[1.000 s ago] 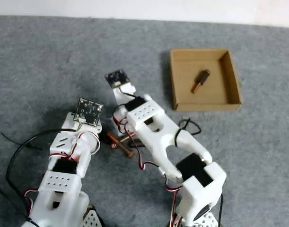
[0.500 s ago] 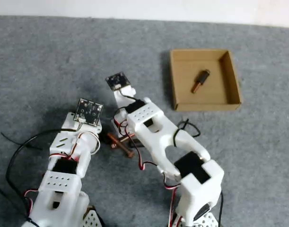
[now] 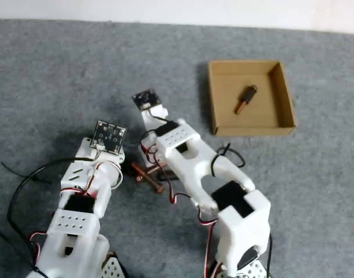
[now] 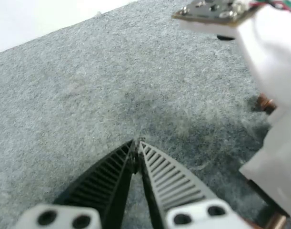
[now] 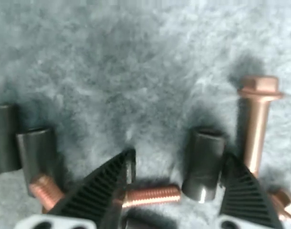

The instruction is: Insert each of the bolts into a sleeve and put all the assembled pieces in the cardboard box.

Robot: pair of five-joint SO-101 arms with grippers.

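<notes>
Our right claw (image 5: 178,160), spread wide, has seemingly eased down around a sleeve (image 5: 204,162), ready to grasp, while our left claw (image 4: 137,143) sits clenched and empty.

Your worktop (image 3: 61,63) wears rough grey felt. The bolts (image 5: 256,124) look like coppery, dully shining metal; the sleeves (image 5: 203,162) are dark, shiny, possibly metal. The cardboard box (image 3: 229,104) is matt, the fingers (image 4: 107,179) ribbed black plastic.
</notes>
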